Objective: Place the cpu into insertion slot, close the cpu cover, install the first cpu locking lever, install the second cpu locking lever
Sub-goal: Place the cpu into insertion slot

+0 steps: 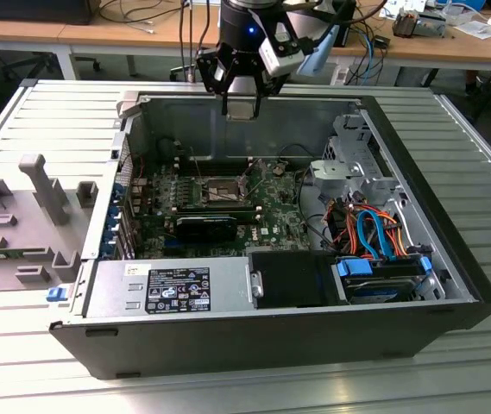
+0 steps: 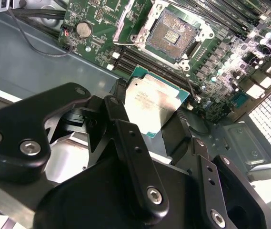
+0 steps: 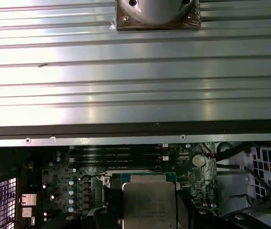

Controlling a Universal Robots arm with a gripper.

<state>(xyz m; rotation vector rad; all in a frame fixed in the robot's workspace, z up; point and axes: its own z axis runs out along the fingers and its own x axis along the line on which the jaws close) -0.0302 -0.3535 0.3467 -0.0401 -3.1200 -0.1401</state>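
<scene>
Fingers [image 2: 117, 114] clamped on opposite edges of the cpu [image 2: 152, 107] hold it level above the open computer case [image 1: 228, 336], the empty insertion slot [image 1: 217, 191] lying toward 6 o'clock in the exterior view.

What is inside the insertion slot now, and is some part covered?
In the second wrist view the insertion slot lies open and empty: dark centre with bare contacts. The cpu is apart from it, clamped in the gripper. Nothing covers it.
</scene>
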